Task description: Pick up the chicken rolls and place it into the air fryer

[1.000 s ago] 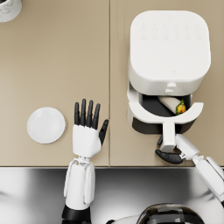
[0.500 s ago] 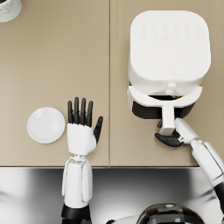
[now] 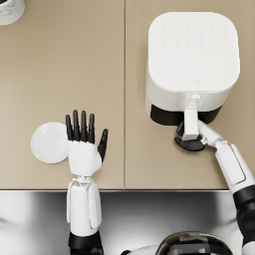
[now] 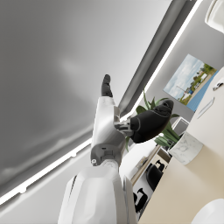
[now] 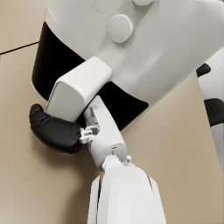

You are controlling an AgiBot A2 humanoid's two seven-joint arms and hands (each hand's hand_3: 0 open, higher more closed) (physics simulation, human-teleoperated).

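Note:
The white air fryer (image 3: 193,55) stands at the back right of the beige counter, its drawer pushed fully in. No chicken rolls show in any view. My right hand (image 3: 189,143) grips the end of the drawer handle (image 3: 191,119), dark fingers on both sides of it. In the right wrist view the same hand (image 5: 54,131) wraps under the white handle (image 5: 76,89) against the fryer's black front (image 5: 48,57). My left hand (image 3: 83,144) is held flat with fingers spread and holds nothing, just right of an empty white plate (image 3: 47,142).
A marbled plant pot (image 3: 10,10) stands at the counter's far left corner, also seen in the left wrist view with a green plant in it. The counter's front edge (image 3: 124,189) meets a steel strip near my body.
The fryer drawer, open a second ago with a roll lying in it, has slid shut. My right hand moved toward the fryer with the handle. The left hand shifted slightly left.

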